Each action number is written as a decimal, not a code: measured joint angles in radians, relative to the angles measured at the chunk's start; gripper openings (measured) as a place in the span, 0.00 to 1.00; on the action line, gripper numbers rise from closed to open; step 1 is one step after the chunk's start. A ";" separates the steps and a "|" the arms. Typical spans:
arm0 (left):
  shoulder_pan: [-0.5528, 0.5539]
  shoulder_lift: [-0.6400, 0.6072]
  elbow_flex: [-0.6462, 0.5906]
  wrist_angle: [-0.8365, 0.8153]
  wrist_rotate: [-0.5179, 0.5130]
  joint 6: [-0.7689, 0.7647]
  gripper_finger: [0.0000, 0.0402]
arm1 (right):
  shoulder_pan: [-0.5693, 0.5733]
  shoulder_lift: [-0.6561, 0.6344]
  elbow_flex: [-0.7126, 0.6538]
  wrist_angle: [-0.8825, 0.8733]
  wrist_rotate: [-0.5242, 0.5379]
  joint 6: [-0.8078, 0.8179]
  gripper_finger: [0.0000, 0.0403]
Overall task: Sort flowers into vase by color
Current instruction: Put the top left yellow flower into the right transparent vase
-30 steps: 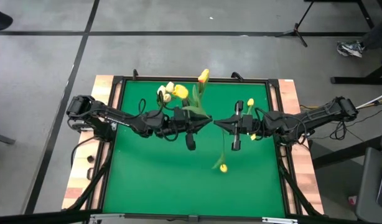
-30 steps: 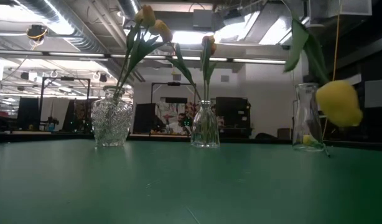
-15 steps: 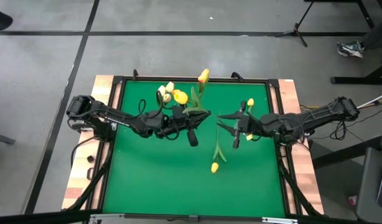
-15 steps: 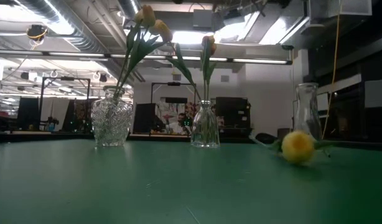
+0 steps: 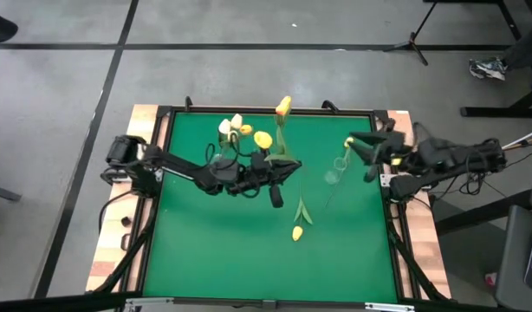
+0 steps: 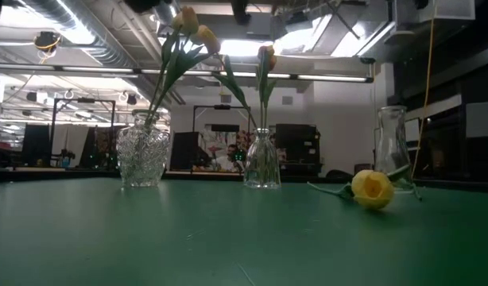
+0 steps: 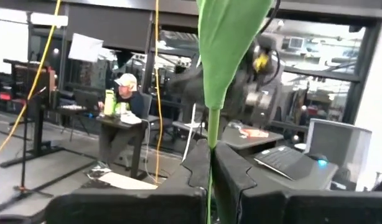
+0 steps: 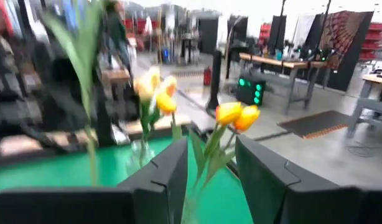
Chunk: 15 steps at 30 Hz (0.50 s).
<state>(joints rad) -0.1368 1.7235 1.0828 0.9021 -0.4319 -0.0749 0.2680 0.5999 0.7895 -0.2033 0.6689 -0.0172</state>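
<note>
From above, a green felt-like worktop [image 5: 205,243] in a black frame carries the left claw [image 5: 288,166] near its middle, pinching a tulip stem [image 5: 275,147]. The right claw [image 5: 360,152], spread apart, hangs by the right edge. A loose yellow tulip [image 5: 298,232] lies flat right of centre.

At table height, that tulip's rounded head rests on the felt beside a slim clear glass vase [image 6: 393,151]; a faceted glass vase [image 6: 143,156] and a narrow flask-shaped vase [image 6: 262,163] hold upright tulips.

The left wrist view shows dark fingers [image 7: 231,177] pressed on a thin green stem with a broad smooth leaf [image 7: 225,43].

The right wrist view shows parted fingers [image 8: 265,171] facing yellow blooms. No writing is legible.
</note>
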 joint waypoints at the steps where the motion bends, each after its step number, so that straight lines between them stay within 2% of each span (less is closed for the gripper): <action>1: 0.006 0.023 0.000 0.029 0.000 -0.010 0.00 | 0.000 -0.017 0.001 0.002 -0.008 0.011 0.33; 7: 0.050 0.160 0.018 0.183 0.004 -0.073 0.00 | 0.000 -0.062 0.001 -0.010 -0.061 0.027 0.33; 12: 0.069 0.246 0.104 0.178 0.005 -0.079 0.00 | 0.000 -0.056 0.001 -0.011 -0.081 0.039 0.33; 15: 0.073 0.283 0.178 0.119 0.009 -0.040 0.00 | 0.000 -0.039 0.001 -0.014 -0.119 0.039 0.33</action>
<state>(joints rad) -0.0640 2.0070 1.2604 1.0215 -0.4232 -0.1151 0.2680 0.5607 0.7902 -0.2172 0.5499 0.0222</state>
